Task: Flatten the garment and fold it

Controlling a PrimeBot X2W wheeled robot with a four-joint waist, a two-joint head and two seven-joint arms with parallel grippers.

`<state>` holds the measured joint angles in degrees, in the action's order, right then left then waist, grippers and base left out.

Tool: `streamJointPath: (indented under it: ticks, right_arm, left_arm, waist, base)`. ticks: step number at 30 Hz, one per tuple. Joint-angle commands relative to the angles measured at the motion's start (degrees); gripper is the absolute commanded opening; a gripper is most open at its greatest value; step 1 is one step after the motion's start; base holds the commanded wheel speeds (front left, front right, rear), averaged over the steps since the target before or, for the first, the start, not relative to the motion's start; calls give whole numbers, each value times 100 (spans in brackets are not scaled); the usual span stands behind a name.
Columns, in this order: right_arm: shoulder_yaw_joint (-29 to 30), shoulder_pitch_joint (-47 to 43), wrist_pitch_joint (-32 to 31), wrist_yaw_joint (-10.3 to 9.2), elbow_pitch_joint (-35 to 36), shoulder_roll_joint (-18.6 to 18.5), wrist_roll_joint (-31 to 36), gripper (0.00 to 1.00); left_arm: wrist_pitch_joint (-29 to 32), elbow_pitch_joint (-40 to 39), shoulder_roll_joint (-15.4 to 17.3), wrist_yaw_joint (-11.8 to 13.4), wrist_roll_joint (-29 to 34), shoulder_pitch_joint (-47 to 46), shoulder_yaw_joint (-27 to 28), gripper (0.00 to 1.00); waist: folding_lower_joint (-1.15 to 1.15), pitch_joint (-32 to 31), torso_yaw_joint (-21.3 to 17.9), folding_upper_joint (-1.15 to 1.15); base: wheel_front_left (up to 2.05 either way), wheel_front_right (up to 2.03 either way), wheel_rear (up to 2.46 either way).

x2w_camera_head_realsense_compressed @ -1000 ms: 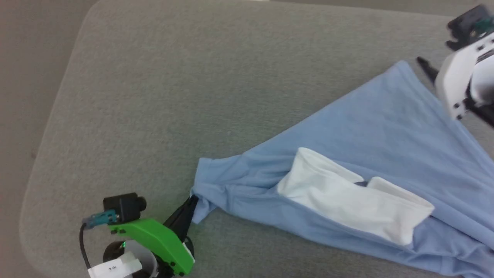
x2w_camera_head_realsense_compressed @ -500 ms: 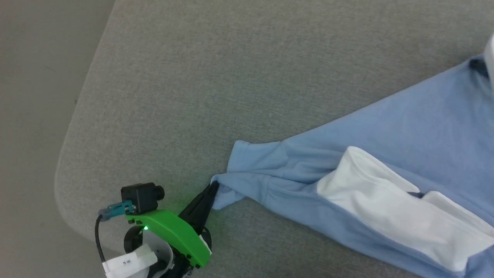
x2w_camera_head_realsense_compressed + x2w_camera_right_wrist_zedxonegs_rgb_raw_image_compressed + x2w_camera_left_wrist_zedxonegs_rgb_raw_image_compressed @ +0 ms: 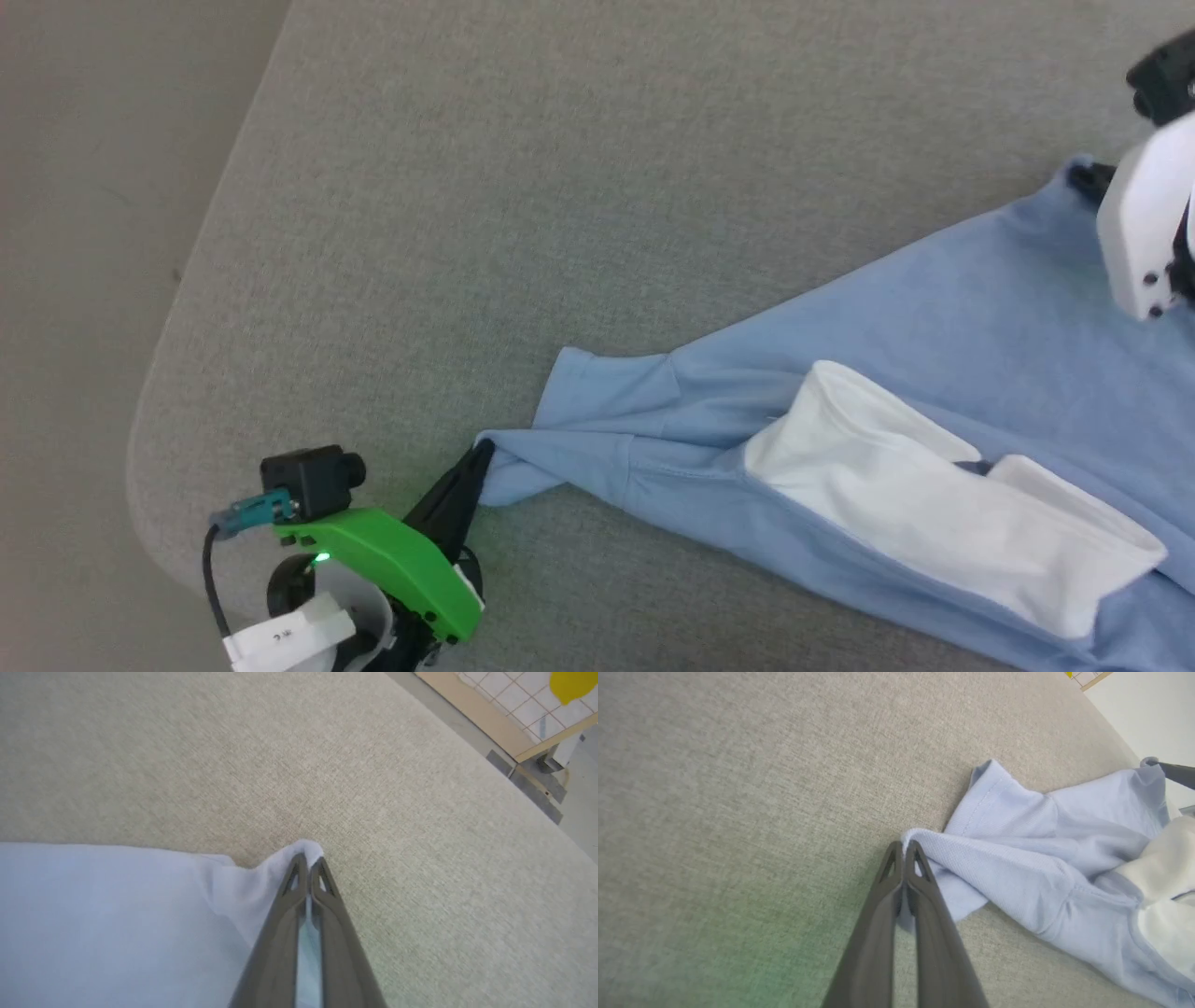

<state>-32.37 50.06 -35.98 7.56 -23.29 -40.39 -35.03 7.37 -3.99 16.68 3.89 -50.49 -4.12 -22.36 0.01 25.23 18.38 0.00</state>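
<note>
Your right pincer (image 3: 309, 859), wide open beside the shirt (image 3: 934, 308) a second ago, has now closed on its far corner.

You see the garment (image 3: 887, 317) spread on the padded surface (image 3: 560, 187), running from near left to far right. The left gripper (image 3: 480, 455) meets its near-left corner; the right gripper (image 3: 1083, 177) meets its far-right corner. A folded-over panel (image 3: 934, 504) lies on it, near right.
</note>
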Motion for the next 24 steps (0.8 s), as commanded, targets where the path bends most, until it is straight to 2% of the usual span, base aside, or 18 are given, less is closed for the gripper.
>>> streamJointPath:
  ticks: [1, 6, 11, 14, 18, 24]
  right_arm:
    - [110, -260, 383, -8, 141, -29, -16, 0]
    - [669, -1278, 1558, -8, 662, -38, 32, 0]
    - [1459, -2299, 2094, -8, 1197, 55, 275, 0]
    - [1962, -2834, 2070, -8, 1577, 141, 420, 0]
    - [2615, -3346, 1772, -8, 2255, 227, 632, 0]
    - [3151, -3343, 1146, -8, 3208, 212, 801, 0]
  left_arm:
    - [-61, -9, 75, 72, 62, 87, 75, 0]
    - [-193, -158, 240, 251, 139, 336, 259, 0]
    - [-408, -368, 406, 344, 332, 376, 420, 0]
    - [-468, -462, 542, 319, 480, 244, 463, 0]
    - [-441, -595, 756, 160, 615, -212, 524, 0]
    - [-240, -697, 916, -125, 508, -1290, 694, 0]
  waist:
    - [-1, -649, -552, 0]
    - [-1, -1179, -1009, 0]
    - [-1, -1505, -1383, 0]
    - [-1, -1624, -1535, 0]
    - [-1, -1734, -1698, 0]
    - [-1, -1815, -1863, 0]
  base:
    - [0, 0, 0]
    - [0, 0, 0]
    - [0, 0, 0]
    - [0, 0, 0]
    - [0, 0, 0]
    - [0, 0, 0]
